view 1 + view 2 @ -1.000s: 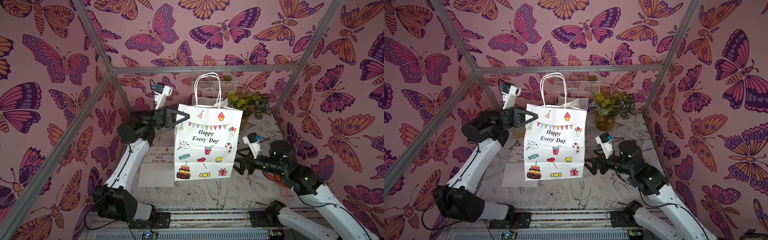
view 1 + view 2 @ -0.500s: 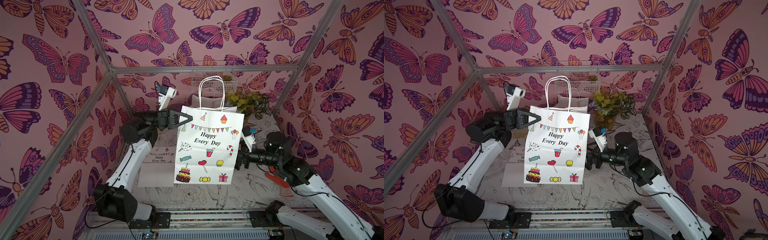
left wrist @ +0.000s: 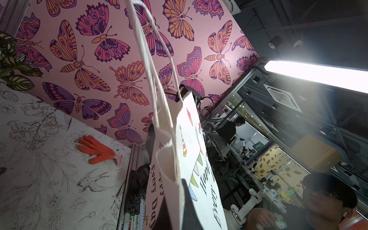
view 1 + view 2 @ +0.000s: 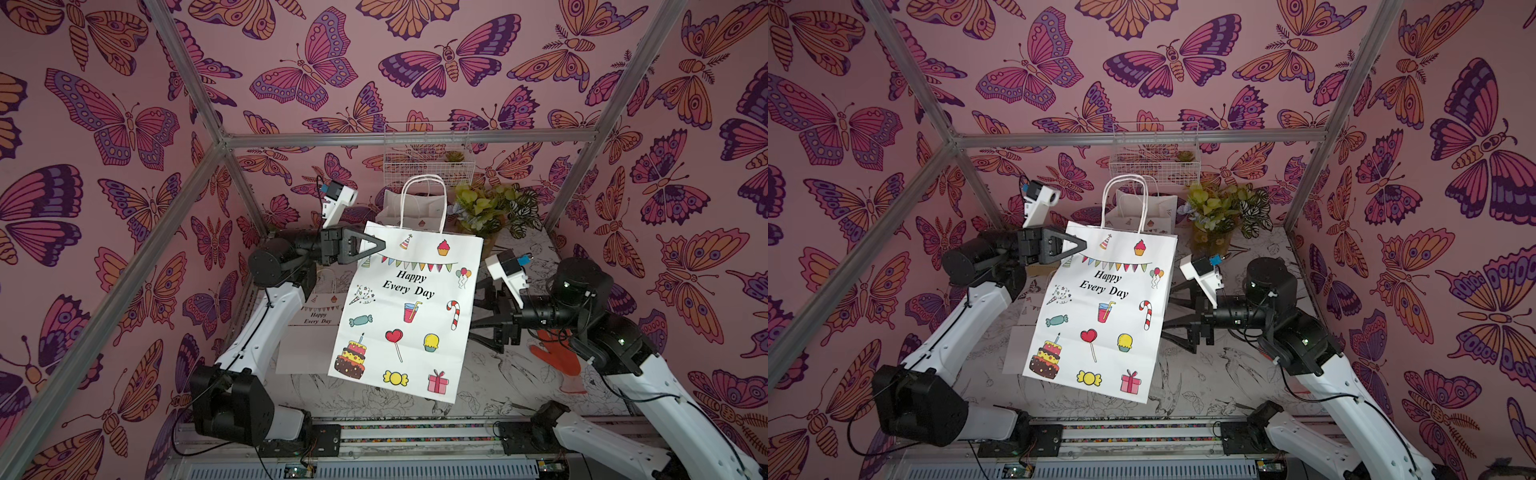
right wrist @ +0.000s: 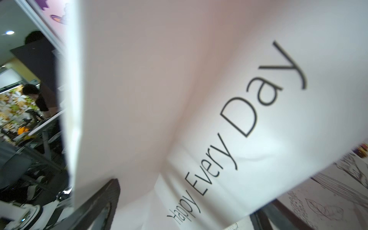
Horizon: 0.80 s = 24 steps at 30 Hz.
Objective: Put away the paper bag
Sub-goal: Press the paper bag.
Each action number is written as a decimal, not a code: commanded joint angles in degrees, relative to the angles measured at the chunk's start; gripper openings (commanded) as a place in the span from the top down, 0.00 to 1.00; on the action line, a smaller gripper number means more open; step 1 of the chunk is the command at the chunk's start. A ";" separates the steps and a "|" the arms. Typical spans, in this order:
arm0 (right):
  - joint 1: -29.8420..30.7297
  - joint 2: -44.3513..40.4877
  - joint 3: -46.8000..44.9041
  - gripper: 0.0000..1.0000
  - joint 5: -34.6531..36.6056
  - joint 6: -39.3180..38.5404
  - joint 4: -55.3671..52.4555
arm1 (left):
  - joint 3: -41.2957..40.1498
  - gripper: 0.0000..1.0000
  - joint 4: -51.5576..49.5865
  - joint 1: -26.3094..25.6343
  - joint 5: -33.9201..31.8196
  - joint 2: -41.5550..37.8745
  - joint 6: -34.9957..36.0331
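Nearest you, the paper bag (image 4: 409,316) hangs in the air over the front half of the worktop (image 4: 353,399). Its printed face is turned up toward the top camera and its bottom edge dips toward the front rail. It slants like that because only one corner carries it. Your left claw (image 4: 380,246) is clenched on the upper corner of the bag's mouth, so the rest of the paper droops from that single pinch.

Your right claw (image 4: 474,313) is released, with its jaws spread wide at the bag's opposite side edge, about halfway down. In the right wrist view, paper fills the space ahead of the jaws, but nothing is pinched. I read that as lining up a second hold, so the bag stops swinging and can be steered.

Below the hanging bag, partly hidden by it, a second bag (image 4: 305,332) of the same print lies flat on the worktop. An orange glove (image 4: 557,357) lies under your right arm. Neither touches the carried bag.

Farther back, a third bag (image 4: 424,208) stands upright near the rear wall beside a potted plant (image 4: 494,208). A wire basket (image 4: 428,166) hangs on the wall above them. The put-away spot is probably back there, though the views don't show which place is meant.
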 commanded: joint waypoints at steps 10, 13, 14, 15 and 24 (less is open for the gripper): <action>-5.39 3.30 0.80 0.01 -16.96 18.22 23.90 | -4.63 1.00 -7.68 0.54 4.65 -6.98 10.38; -5.39 4.46 1.93 0.01 -17.06 21.91 28.05 | -6.22 1.00 -25.21 0.50 4.72 -11.94 25.39; -5.39 4.78 2.26 0.01 -16.90 23.05 29.45 | -6.18 1.00 -33.32 0.55 4.61 -13.40 32.11; -5.39 5.04 2.64 0.00 -16.46 23.56 29.81 | -5.88 1.00 -40.32 0.55 4.40 -14.52 37.51; -5.26 5.22 1.45 0.01 -15.65 26.24 31.89 | -5.72 1.00 -51.19 2.74 1.49 -16.64 46.84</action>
